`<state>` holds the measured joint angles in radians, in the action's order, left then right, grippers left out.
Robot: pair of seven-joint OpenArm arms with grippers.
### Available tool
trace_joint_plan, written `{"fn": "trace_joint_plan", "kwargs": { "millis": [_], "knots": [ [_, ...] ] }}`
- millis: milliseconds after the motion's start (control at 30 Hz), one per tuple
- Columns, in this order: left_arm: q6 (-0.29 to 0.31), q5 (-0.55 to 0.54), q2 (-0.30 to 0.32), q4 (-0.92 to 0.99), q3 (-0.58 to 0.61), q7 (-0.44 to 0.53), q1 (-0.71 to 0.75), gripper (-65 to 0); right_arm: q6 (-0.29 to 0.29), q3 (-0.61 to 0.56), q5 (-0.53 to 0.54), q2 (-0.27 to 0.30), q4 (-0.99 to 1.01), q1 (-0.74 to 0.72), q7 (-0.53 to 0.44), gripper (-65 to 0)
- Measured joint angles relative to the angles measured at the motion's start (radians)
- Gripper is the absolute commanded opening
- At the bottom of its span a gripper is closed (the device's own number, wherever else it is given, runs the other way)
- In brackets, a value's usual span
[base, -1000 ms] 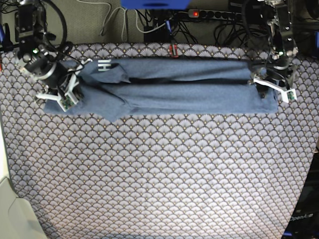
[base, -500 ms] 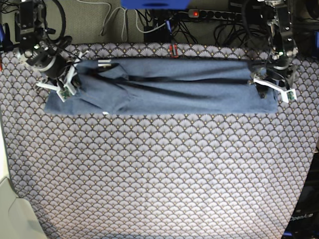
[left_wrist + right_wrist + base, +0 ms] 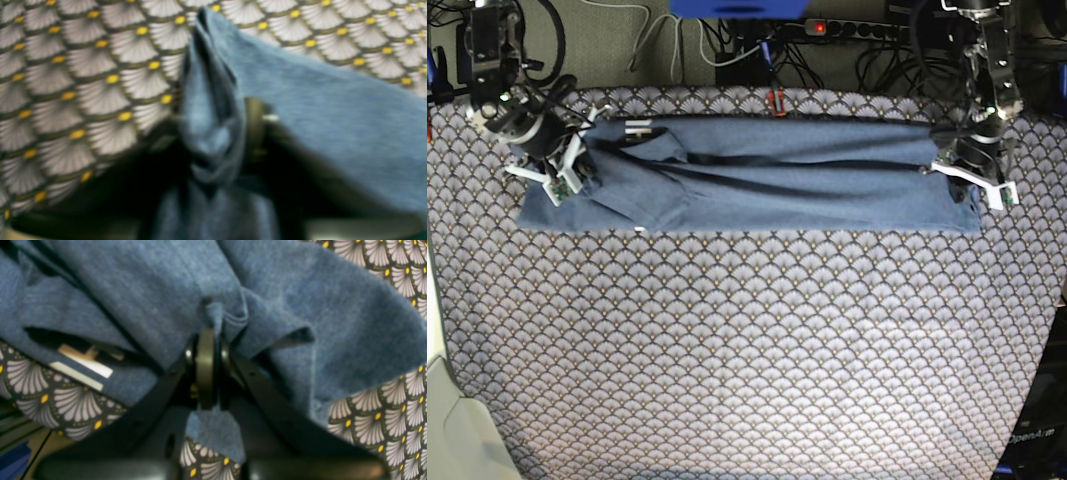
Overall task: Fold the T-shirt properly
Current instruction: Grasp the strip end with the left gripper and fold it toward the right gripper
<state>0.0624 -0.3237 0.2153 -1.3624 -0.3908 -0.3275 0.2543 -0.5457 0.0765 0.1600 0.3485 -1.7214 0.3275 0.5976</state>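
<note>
Blue T-shirt (image 3: 140,290) pinched between both jaws

You see the T-shirt (image 3: 140,283) is soft cloth, matt and a bit fuzzy, with no shine. The tablecloth (image 3: 747,350) under it looks like smooth printed cloth. The right gripper (image 3: 213,340) has dark, hard fingers (image 3: 205,366), smooth and a little shiny, maybe plastic. The left wrist view is blurry, so you can't tell much there.
</note>
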Motion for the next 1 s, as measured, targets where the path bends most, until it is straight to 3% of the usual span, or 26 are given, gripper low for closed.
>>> {"fn": "trace_joint_plan", "kwargs": {
  "millis": [100,167,333,467,600,700,833,1000],
  "knots": [
    [-0.011,0.005,-0.005,-0.014,0.000,-0.005,0.003,-62.7,0.000,0.000,0.000,0.000,0.000,0.000,0.000,-65.0],
    [-0.019,0.011,-0.010,-0.047,0.000,-0.038,0.012,-65.0,0.000,0.000,0.000,0.000,0.000,0.000,0.000,-65.0],
    [-0.066,0.047,-0.044,-0.253,0.057,-0.127,0.095,-64.4,0.000,0.000,0.000,0.000,0.000,-0.002,0.000,-65.0],
    [-0.056,0.048,-0.074,-0.529,0.201,-0.096,0.148,-64.4,0.000,0.000,0.000,0.000,-0.001,-0.001,0.000,-65.0],
    [-0.055,0.044,-0.082,-0.607,0.399,-0.103,0.145,-64.4,0.000,0.001,0.000,0.001,-0.001,-0.003,-0.002,-65.0],
    [-0.098,0.049,-0.077,-0.594,0.531,-0.132,0.116,-64.4,0.000,0.001,0.000,0.000,0.000,-0.002,0.002,-65.0],
    [-0.226,0.049,-0.077,-0.580,0.661,-0.207,0.071,-64.4,0.000,0.001,0.000,0.001,-0.001,-0.003,0.003,-65.0],
    [-0.321,0.043,-0.075,-0.510,0.797,-0.236,-0.008,-64.4,0.000,0.001,0.000,0.001,0.000,0.000,0.003,-65.0]
  ]
}}
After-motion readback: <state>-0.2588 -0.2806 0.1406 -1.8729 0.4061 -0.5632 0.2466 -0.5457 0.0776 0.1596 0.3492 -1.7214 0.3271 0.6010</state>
